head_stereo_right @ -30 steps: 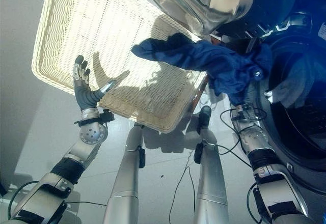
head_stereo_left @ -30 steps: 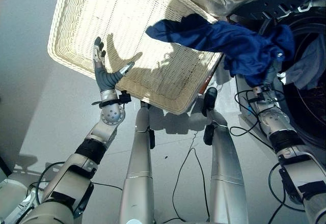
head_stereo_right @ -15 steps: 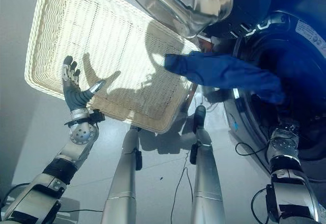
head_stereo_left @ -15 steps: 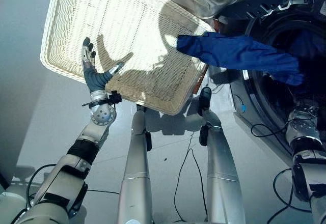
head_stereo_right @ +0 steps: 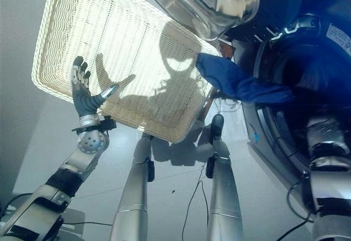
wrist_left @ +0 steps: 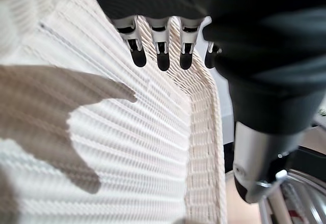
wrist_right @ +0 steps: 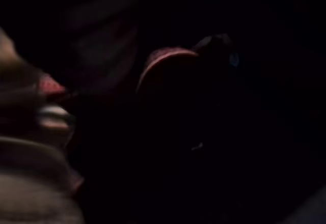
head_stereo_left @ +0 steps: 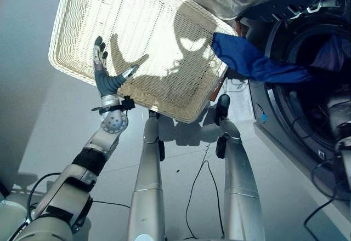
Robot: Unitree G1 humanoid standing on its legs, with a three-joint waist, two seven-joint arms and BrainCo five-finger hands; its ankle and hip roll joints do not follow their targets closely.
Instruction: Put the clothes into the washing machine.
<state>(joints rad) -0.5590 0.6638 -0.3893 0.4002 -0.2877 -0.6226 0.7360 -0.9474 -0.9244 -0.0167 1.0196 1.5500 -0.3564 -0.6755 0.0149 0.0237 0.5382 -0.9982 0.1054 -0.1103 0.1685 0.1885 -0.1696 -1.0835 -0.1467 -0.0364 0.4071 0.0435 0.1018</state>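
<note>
The blue cloth (head_stereo_left: 258,64) hangs half in the washing machine (head_stereo_left: 296,120), its tail over the basket (head_stereo_left: 82,27) corner, so we judge we are mid-push; next, feed the tail in. Our left hand (head_stereo_left: 104,76) spreads flat above the basket. In its wrist view, its fingers (wrist_left: 161,56) are straight. The right wrist view is dark inside the washing machine, so we cannot tell that hand's grip.

place: laundry area | cues: front-loading washing machine (head_stereo_left: 307,87), wicker laundry basket (head_stereo_left: 82,11), grey floor (head_stereo_left: 44,131)
</note>
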